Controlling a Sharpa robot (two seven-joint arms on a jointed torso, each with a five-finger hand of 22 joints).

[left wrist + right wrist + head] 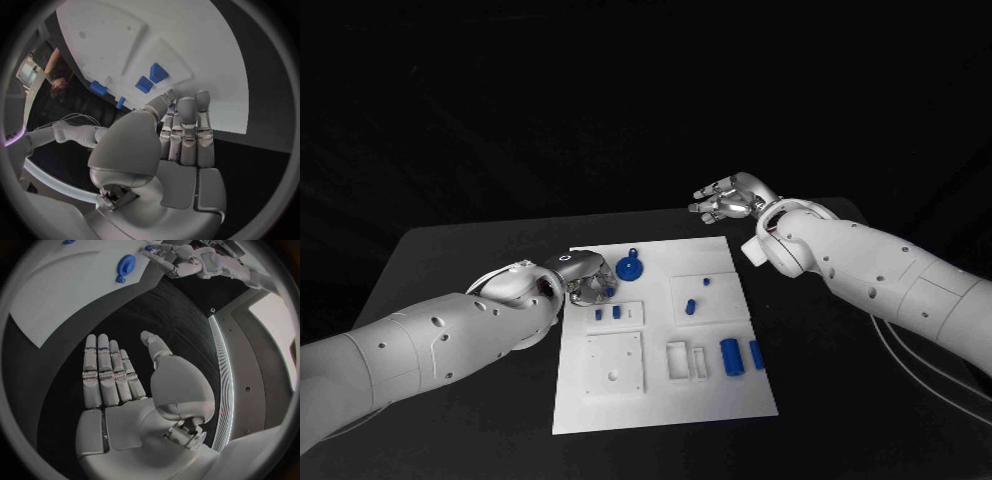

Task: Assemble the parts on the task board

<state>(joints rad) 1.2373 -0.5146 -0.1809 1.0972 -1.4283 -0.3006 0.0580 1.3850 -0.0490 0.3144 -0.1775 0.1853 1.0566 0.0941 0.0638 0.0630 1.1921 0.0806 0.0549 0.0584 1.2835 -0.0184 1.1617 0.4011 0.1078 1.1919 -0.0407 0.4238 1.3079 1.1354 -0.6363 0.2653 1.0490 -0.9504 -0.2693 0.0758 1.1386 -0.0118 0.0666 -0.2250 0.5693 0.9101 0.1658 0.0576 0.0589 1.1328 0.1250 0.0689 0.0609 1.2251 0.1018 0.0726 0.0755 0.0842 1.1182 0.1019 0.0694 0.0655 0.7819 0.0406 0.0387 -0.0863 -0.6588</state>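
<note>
The white task board (661, 395) lies in the middle of the black table. On it are a round blue part with a handle (630, 268), two small blue pieces (607, 312) in a recess, and two blue cylinders (741, 356). My left hand (586, 282) hovers over the board's far left edge, fingers curled toward the thumb, just short of the two small pieces (150, 78), and a small blue piece is at its fingertips. My right hand (730, 200) hangs beyond the board's far right corner with flat, empty fingers (109, 372). The round blue part (125, 265) lies ahead of it.
A square white plate with a hole (615, 362) sits in the board's near left part, and a small raised block (698, 297) with two tiny blue pieces on it lies near the centre. Black table (459, 260) surrounds the board.
</note>
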